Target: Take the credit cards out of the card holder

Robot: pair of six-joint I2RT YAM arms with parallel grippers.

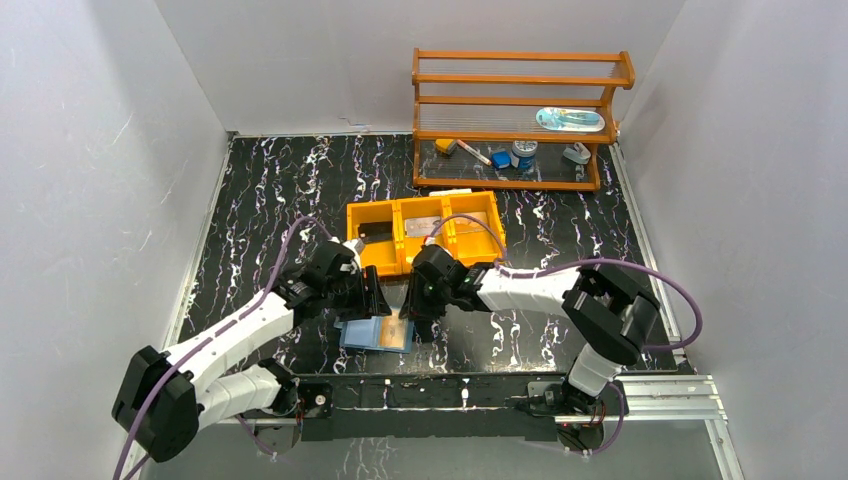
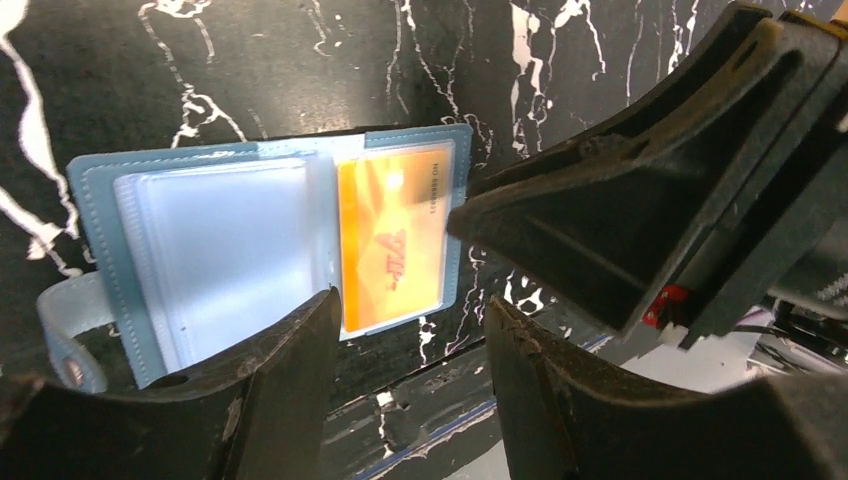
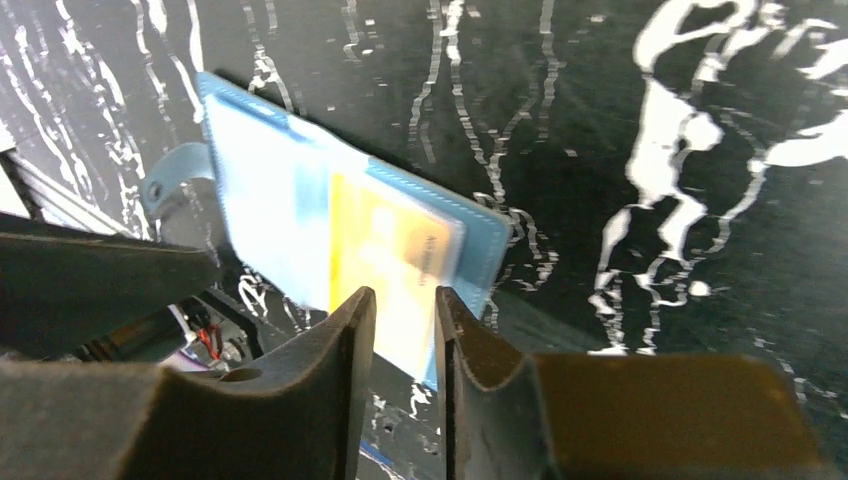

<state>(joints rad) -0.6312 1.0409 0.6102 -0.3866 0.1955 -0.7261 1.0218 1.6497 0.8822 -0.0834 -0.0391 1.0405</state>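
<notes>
The card holder (image 1: 362, 334) lies open on the black marble table near the front edge. Its left leaf (image 2: 215, 250) shows pale blue clear slots. In its right leaf sits an orange credit card (image 2: 392, 240). My left gripper (image 2: 412, 320) hovers open above the holder's back edge, with nothing between its fingers. My right gripper (image 3: 402, 300) stands over the orange card (image 3: 390, 250), its jaws a narrow gap apart with nothing in them. In the top view the left gripper (image 1: 375, 305) and the right gripper (image 1: 410, 308) meet over the holder.
An orange three-compartment tray (image 1: 425, 232) stands just behind the grippers, with a dark flat item and a silvery one inside. A wooden shelf (image 1: 520, 120) with small objects is at the back right. The table's metal front rail (image 1: 430, 385) runs right below the holder.
</notes>
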